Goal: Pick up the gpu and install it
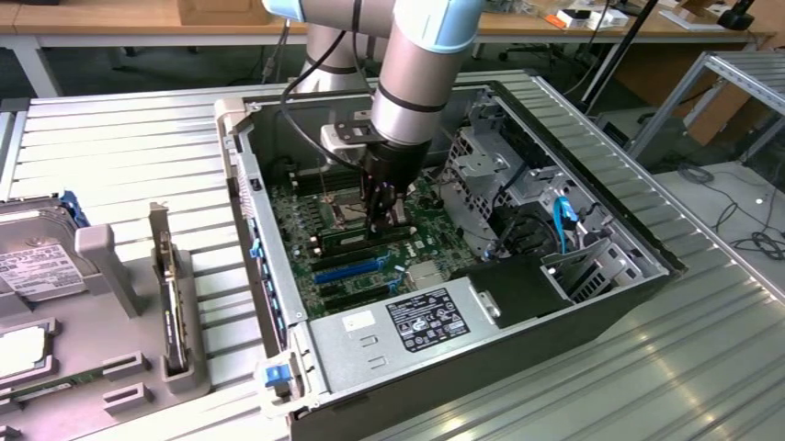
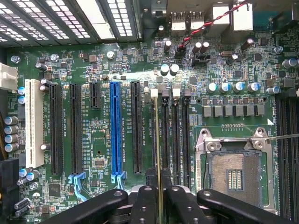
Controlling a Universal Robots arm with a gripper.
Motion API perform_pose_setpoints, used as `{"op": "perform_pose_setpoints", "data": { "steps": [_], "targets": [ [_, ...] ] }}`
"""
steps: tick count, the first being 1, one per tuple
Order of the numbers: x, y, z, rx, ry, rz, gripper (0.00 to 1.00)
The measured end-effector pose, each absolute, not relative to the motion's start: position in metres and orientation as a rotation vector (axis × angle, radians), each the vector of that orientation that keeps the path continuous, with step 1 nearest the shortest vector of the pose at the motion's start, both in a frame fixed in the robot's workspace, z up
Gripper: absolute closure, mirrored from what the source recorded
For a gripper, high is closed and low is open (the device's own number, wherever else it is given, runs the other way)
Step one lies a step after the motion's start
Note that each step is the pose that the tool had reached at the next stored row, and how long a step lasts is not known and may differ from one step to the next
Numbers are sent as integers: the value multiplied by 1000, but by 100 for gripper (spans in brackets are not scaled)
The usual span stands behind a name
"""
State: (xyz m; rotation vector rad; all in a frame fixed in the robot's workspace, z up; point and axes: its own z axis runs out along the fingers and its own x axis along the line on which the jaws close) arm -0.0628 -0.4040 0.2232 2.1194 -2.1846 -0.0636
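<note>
A memory stick (image 2: 157, 140) appears edge-on in the wrist view as a thin pale line running out from between my fingers. It hangs over the black memory slots (image 2: 164, 135) beside the CPU socket (image 2: 233, 172), in line with the slot that has a white latch (image 2: 154, 92). My gripper (image 2: 160, 201) is shut on it, one black finger on each side. In the exterior view the gripper (image 1: 386, 209) points straight down inside the open computer case (image 1: 264, 276), close above the motherboard (image 1: 356, 248). I cannot tell whether the stick touches the slot.
A blue expansion slot (image 2: 116, 130), black slots and a white slot (image 2: 33, 121) lie beside the memory slots. The power supply (image 1: 411, 322) and drive cage (image 1: 491, 165) crowd the case. On the exterior view's left, a grey holder (image 1: 110, 303) carries an upright dark card (image 1: 165, 294).
</note>
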Motion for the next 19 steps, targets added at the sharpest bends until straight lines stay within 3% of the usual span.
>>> {"op": "perform_pose_setpoints", "data": {
  "steps": [19],
  "targets": [
    [-63, -404, 219, 2119, -2184, -64, 86]
  ]
}}
